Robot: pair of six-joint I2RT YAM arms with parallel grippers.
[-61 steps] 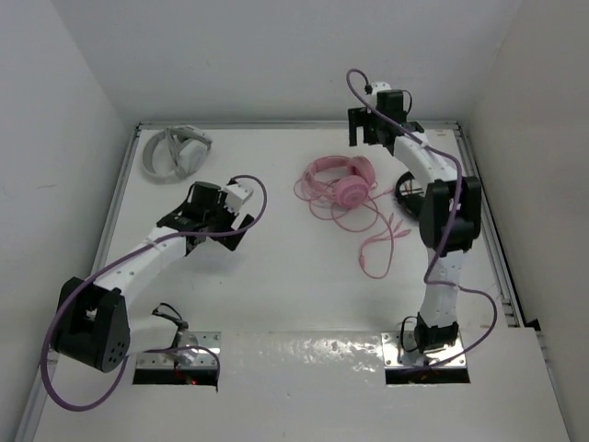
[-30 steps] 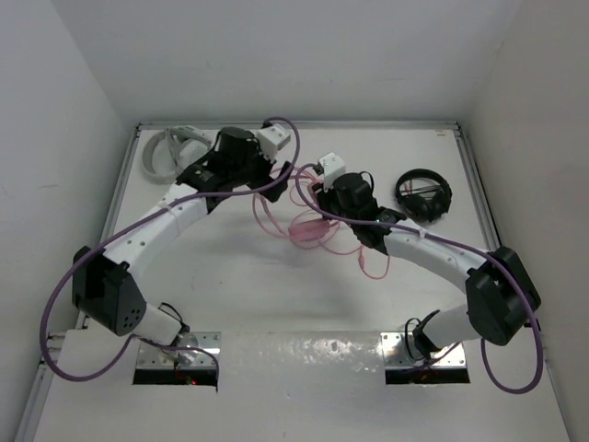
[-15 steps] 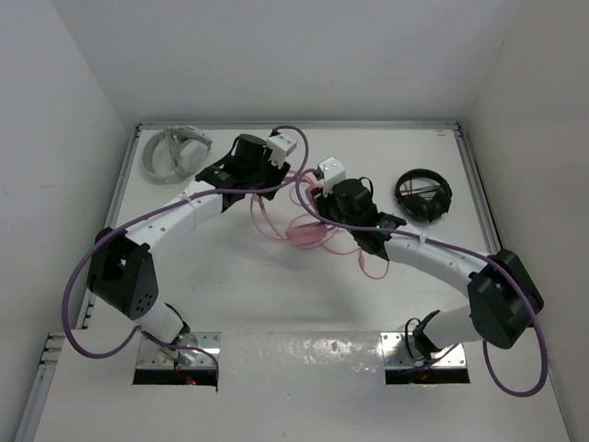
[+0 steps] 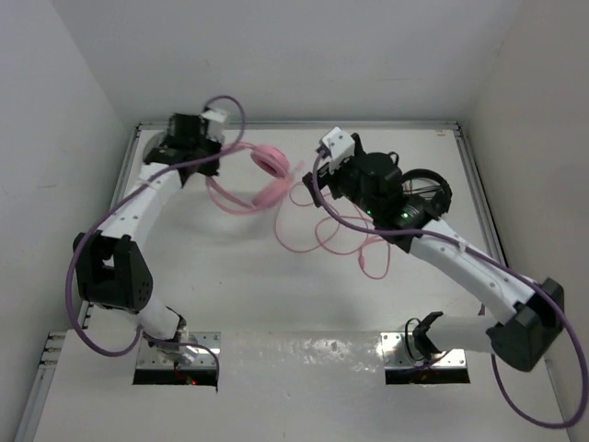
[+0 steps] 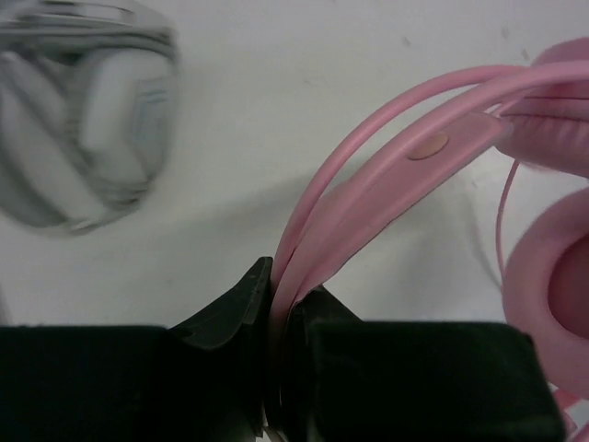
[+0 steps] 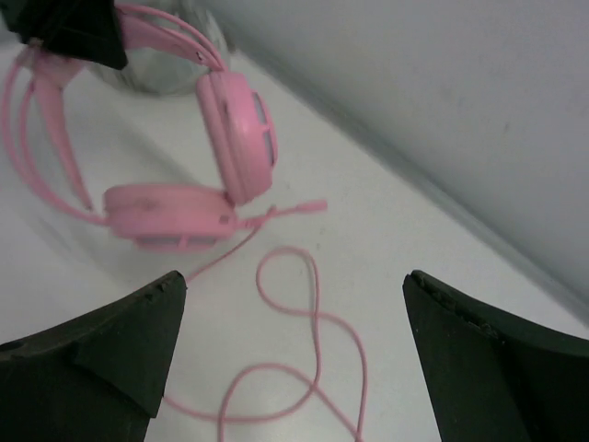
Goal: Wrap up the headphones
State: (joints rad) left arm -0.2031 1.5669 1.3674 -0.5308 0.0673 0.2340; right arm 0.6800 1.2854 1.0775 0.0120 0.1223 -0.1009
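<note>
The pink headphones point(image 4: 265, 170) hang lifted at the back left of the table, and my left gripper point(image 4: 207, 161) is shut on their headband. In the left wrist view the black fingers point(image 5: 235, 308) pinch the pink headband point(image 5: 405, 157), with an earcup point(image 5: 552, 295) at the right edge. The thin pink cable point(image 4: 313, 235) trails from the earcups in loose loops over the table. My right gripper point(image 4: 324, 180) hovers open to the right of the headphones. In the right wrist view its jaws stand wide apart over the cable loops point(image 6: 313, 313), holding nothing, with the headphones point(image 6: 235, 129) beyond.
Grey-white headphones point(image 5: 83, 120) lie in the back left corner, just behind my left gripper. Black headphones point(image 4: 431, 189) lie at the back right, partly hidden by my right arm. A raised rail point(image 4: 120, 184) borders the table.
My left gripper has shut on the headband and carried the headphones toward the back left. My right gripper has opened, let go and drawn back to the right.
</note>
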